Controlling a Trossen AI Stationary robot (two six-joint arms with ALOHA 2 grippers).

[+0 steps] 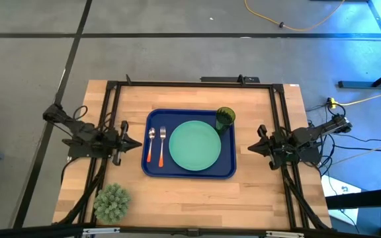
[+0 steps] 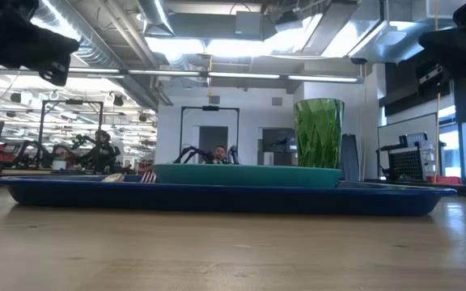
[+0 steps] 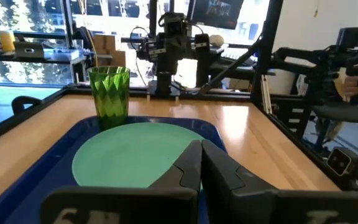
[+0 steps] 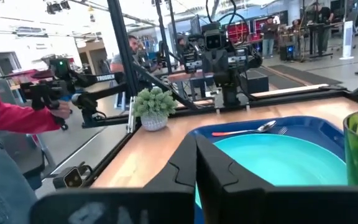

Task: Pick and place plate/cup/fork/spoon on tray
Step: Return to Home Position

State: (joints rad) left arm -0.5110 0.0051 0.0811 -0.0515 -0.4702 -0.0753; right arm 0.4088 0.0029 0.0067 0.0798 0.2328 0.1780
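The dark blue tray (image 1: 151,168) lies in the middle of the table. The mint-green plate (image 1: 194,145) rests flat in it. The olive-green cup (image 1: 225,117) stands upright in the tray's far right corner. The spoon (image 1: 150,144) and the fork (image 1: 162,144), both with orange handles, lie side by side in the tray left of the plate. My left gripper (image 1: 139,143) is shut and empty just left of the tray. My right gripper (image 1: 249,149) is shut and empty just right of the tray.
A spiky grey-green plant (image 1: 112,202) stands at the table's near left corner. Black frame rails (image 1: 190,84) run along the table's far, left and right sides. A person in a red sleeve (image 4: 17,118) shows beyond the table's near side.
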